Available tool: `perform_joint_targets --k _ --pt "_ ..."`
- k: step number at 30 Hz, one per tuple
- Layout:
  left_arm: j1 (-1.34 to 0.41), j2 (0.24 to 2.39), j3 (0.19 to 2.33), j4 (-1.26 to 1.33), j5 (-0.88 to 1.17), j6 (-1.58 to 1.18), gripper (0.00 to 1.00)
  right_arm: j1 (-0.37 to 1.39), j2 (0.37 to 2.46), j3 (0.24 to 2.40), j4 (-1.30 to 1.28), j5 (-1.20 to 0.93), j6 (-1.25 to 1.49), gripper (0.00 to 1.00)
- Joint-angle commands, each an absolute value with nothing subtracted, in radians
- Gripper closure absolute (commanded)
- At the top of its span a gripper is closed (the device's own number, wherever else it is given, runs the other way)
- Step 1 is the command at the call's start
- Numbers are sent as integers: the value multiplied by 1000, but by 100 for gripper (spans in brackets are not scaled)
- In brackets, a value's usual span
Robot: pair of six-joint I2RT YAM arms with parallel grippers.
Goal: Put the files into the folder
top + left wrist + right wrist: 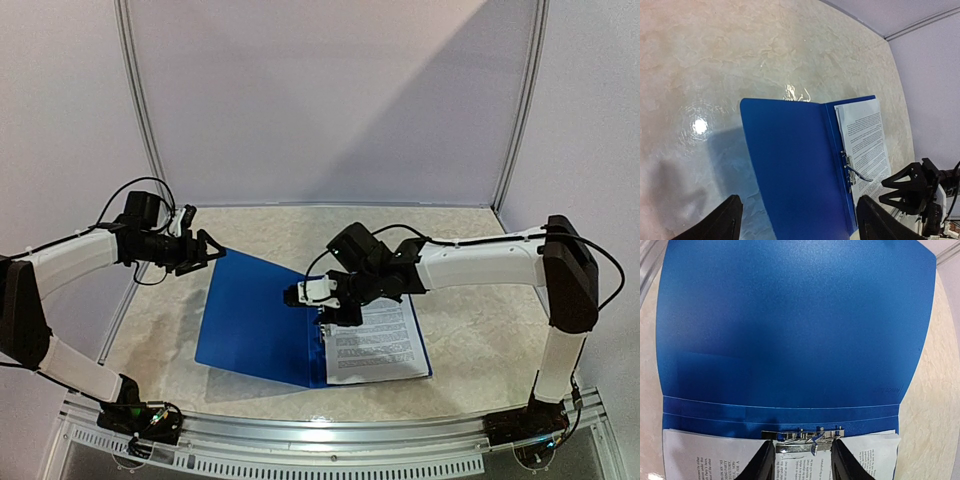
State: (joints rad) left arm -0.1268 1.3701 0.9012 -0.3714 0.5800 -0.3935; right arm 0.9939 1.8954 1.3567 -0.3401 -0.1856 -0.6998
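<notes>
At the near edge of the counter (480, 330), a metal rail (330, 440) carries the bases of both arms. Just behind the rail the folder (255, 315) lies open in the middle of the counter, with the blue inner side up. Its left cover is bare and spreads toward the left arm. The files (375, 345) lie on the right half of the folder as a stack of white printed sheets. Their left edge is at the spine, and a thin blue border of the folder shows around them on the right.

The metal clip (805, 447) sits along the spine, on the edge of the files. The right hand (338, 316) is down at this clip. In the right wrist view its fingers (765, 462) stand narrow, one on each side of the clip. The clip is in the gap between them, but they are still closing, so this hand does not yet grip the clip.

Farther back on the left, the left hand (208, 248) hangs near the far left corner of the open cover. Its fingers (715, 222) are spread wide and nothing is between them. From its wrist view the folder lies apart from them, lower on the counter.

Behind everything, the pale back wall (330, 100) closes the counter.
</notes>
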Motion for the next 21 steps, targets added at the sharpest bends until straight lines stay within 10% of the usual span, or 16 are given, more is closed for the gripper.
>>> perform_joint_targets --k 1,21 --pt "-125 1390 907 -364 592 -385 20 964 1937 1394 -392 -205 -753 63" --pt "-125 1399 908 -363 595 -388 20 964 1975 1392 -357 -162 -718 81"
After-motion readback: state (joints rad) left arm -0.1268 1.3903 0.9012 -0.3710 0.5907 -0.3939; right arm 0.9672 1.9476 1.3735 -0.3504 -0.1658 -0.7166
